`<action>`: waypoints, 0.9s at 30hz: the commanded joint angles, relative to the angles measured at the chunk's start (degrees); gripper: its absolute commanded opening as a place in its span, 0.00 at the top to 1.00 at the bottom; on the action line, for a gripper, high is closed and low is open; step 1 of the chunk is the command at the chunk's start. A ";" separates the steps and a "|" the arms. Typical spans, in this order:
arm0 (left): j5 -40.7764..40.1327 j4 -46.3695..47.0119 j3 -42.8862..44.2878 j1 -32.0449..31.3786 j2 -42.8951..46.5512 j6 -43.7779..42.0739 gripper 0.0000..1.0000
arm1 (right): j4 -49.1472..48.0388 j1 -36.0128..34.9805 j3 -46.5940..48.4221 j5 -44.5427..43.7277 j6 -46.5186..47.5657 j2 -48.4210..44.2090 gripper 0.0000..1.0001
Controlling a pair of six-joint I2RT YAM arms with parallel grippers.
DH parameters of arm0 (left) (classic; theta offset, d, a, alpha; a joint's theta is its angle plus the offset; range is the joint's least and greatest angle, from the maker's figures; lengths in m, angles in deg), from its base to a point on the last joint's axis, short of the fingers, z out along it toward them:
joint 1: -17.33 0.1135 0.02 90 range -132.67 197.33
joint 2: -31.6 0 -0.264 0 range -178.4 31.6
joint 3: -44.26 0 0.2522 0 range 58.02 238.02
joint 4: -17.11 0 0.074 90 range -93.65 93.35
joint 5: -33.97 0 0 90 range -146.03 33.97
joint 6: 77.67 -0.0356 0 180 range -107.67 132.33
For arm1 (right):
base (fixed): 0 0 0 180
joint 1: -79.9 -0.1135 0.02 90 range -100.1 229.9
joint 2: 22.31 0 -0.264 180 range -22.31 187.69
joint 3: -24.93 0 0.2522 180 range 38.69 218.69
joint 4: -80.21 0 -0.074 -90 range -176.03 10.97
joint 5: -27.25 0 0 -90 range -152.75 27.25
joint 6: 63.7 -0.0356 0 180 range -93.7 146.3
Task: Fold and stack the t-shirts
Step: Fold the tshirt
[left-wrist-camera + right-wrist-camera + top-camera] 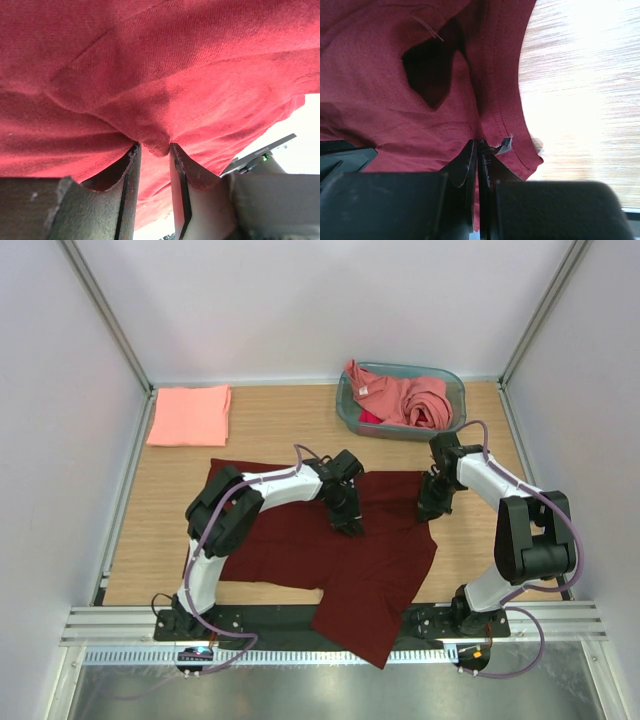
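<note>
The dark maroon t-shirt (300,540) lies spread on the table, and its lower part hangs over the near edge. My left gripper (348,520) is over the shirt's middle. In the left wrist view (155,147) it is still part open around a small fold of the maroon cloth (165,75). My right gripper (432,508) is at the shirt's right edge. In the right wrist view (481,146) it is shut on the cloth near the hemmed edge (505,100). A folded salmon t-shirt (190,415) lies at the far left. Crumpled pink t-shirts (410,398) lie in the basket.
The teal-blue plastic basket (452,380) stands at the far right of the table, just behind my right arm. White walls enclose the table on three sides. A metal rail runs along the near edge (120,625). Bare wood (290,420) shows between the folded shirt and the basket.
</note>
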 commanded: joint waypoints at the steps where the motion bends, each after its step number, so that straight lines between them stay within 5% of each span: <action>1: -3.34 -2.86 0.40 -0.05 2.72 0.18 0.69 | 0.38 -0.20 1.04 0.58 0.94 -2.63 0.92; 27: -2.73 -5.41 7.08 -0.31 -1.23 -1.75 0.72 | -0.41 -0.20 -0.11 1.02 0.59 -2.63 0.93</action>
